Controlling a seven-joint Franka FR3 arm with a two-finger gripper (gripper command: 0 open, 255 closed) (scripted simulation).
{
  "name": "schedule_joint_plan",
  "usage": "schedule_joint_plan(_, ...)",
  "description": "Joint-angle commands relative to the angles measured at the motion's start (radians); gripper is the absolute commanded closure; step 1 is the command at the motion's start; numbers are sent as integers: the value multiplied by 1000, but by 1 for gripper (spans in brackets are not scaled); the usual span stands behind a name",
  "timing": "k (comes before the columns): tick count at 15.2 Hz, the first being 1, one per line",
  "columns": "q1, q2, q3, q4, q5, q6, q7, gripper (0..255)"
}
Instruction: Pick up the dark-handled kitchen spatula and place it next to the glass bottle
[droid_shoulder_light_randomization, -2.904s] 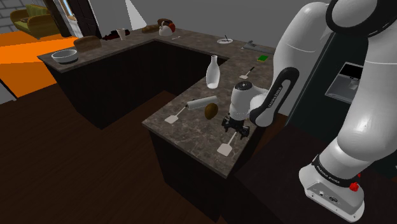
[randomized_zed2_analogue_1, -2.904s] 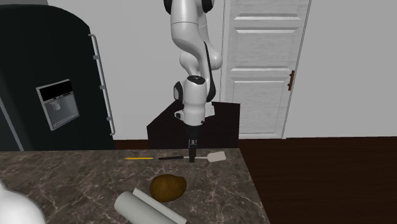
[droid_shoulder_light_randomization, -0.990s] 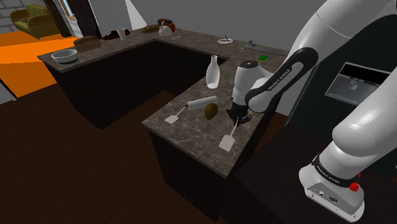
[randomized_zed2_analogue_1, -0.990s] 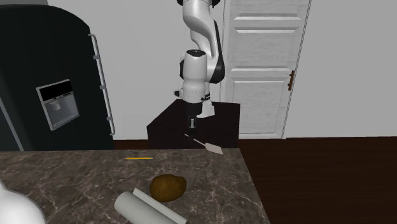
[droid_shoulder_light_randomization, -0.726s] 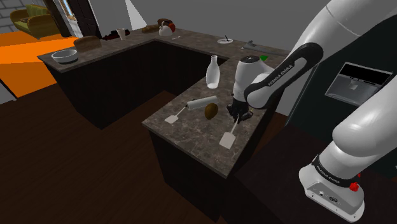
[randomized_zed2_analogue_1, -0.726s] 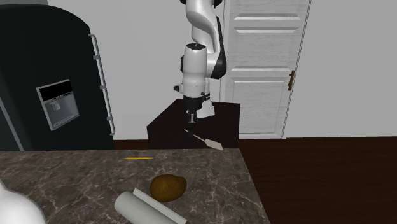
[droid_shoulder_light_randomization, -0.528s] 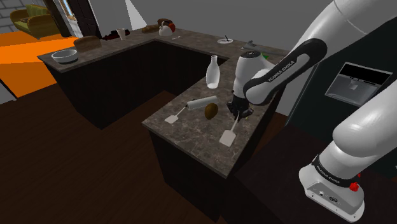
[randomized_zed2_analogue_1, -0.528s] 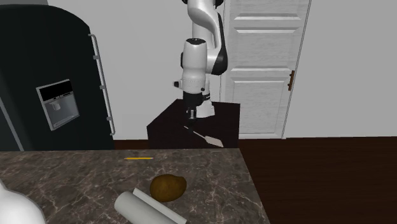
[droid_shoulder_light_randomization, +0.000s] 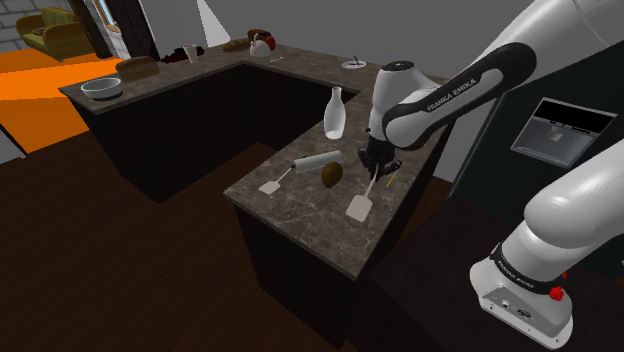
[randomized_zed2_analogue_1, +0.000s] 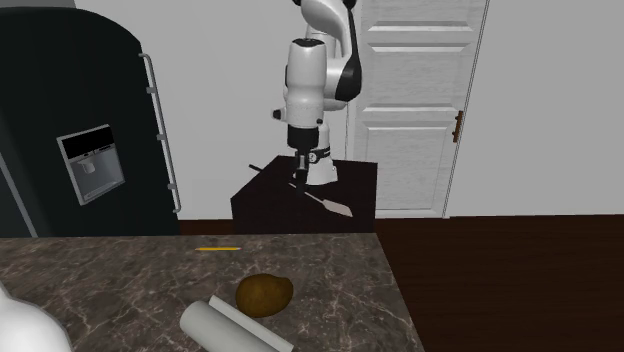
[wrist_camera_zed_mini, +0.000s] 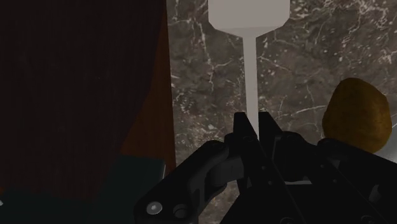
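My gripper (droid_shoulder_light_randomization: 377, 167) is shut on the spatula and holds it in the air above the marble counter (droid_shoulder_light_randomization: 300, 215). The pale blade (droid_shoulder_light_randomization: 359, 207) hangs lower than the fingers. In the second exterior view the gripper (randomized_zed2_analogue_1: 300, 172) clasps the spatula mid-shaft; its blade (randomized_zed2_analogue_1: 336, 207) slants down to the right and the dark handle end (randomized_zed2_analogue_1: 258, 165) sticks out to the left. The wrist view has the fingers (wrist_camera_zed_mini: 242, 130) closed on the thin shaft (wrist_camera_zed_mini: 250, 76). The pale bottle (droid_shoulder_light_randomization: 335, 112) stands upright on the counter, beyond the gripper toward the shoulder view's upper left.
A brown lump (droid_shoulder_light_randomization: 332, 173), a white roll (droid_shoulder_light_randomization: 317, 161) and a second pale spatula (droid_shoulder_light_randomization: 270, 186) lie between the bottle and the counter's near edge. A yellow pencil (randomized_zed2_analogue_1: 218, 248) lies by the far edge. A black fridge (randomized_zed2_analogue_1: 80, 130) and a white door (randomized_zed2_analogue_1: 415, 100) stand behind.
The gripper has risen with the spatula, which was lying on the counter in the earliest frames, and has drifted a little toward the bottle's side. The other things have not moved.
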Motion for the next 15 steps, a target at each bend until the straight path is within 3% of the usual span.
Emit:
schedule_joint_plan(1,5,-27,-6,6,14,-31,-13,255)
schedule_joint_plan(15,28,-171,-46,93,58,-258,-61,255)
